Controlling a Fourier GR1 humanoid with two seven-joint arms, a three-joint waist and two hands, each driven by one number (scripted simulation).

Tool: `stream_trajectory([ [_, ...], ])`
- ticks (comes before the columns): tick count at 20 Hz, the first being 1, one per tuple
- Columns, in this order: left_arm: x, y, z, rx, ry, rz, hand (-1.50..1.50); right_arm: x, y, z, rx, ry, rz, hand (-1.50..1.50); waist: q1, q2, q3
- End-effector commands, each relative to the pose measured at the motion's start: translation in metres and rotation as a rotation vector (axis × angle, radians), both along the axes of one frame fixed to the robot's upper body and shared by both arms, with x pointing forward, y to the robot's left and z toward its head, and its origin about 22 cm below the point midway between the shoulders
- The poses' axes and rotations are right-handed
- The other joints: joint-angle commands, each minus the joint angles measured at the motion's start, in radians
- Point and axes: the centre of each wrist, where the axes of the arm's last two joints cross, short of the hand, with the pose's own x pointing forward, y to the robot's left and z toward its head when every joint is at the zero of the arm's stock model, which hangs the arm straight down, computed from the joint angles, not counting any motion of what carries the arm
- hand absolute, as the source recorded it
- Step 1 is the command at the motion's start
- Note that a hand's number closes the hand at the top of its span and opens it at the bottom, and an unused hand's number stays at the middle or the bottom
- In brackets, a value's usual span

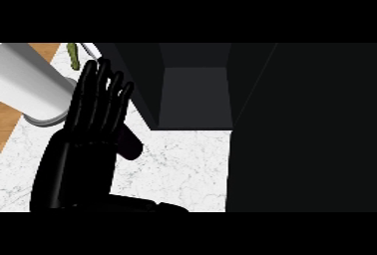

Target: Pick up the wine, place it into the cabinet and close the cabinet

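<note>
**A:** What sits nearest?

**B:** The left hand, raised close in the view's left half; its palm is a black mass, its fingers are straight, close together and pointing up the view, and its thumb juts out to the right; it is open and holds nothing.

**A:** And under it?

**B:** A white marbled counter, which shows to the right of the palm and below the dark furniture; along the left edge runs a wooden strip.

**A:** Behind the fingers?

**B:** A pale grey cylinder slants in from the top left corner; its lower end lies on the marble, just left of the fingers, which partly hide it.

**A:** The cabinet?

**B:** The cabinet stands farther back, at centre; it shows a dark recess with a lighter floor; nothing can be made out inside it; a broad dark panel fills the right side from top to bottom.

**A:** And the wine?

**B:** I cannot place it for certain; a slim green thing lies at the top left, beyond the fingertips and well apart from the recess; whether that is the wine I cannot tell.
</note>
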Motion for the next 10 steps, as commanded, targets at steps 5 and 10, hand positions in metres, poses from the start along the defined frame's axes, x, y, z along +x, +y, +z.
stream_trajectory([
  [5, -0.026, 0.008, 0.018, -0.004, 0.020, 0.046, -1.50, -0.019, 0.008, 0.029, 0.025, -0.030, 0.000, -1.50, 0.005, -0.002, 0.000],
  [10, -0.023, 0.028, 0.013, 0.021, 0.033, 0.115, -1.50, -0.024, 0.003, 0.025, 0.005, -0.029, -0.009, -1.50, 0.001, -0.001, 0.000],
])
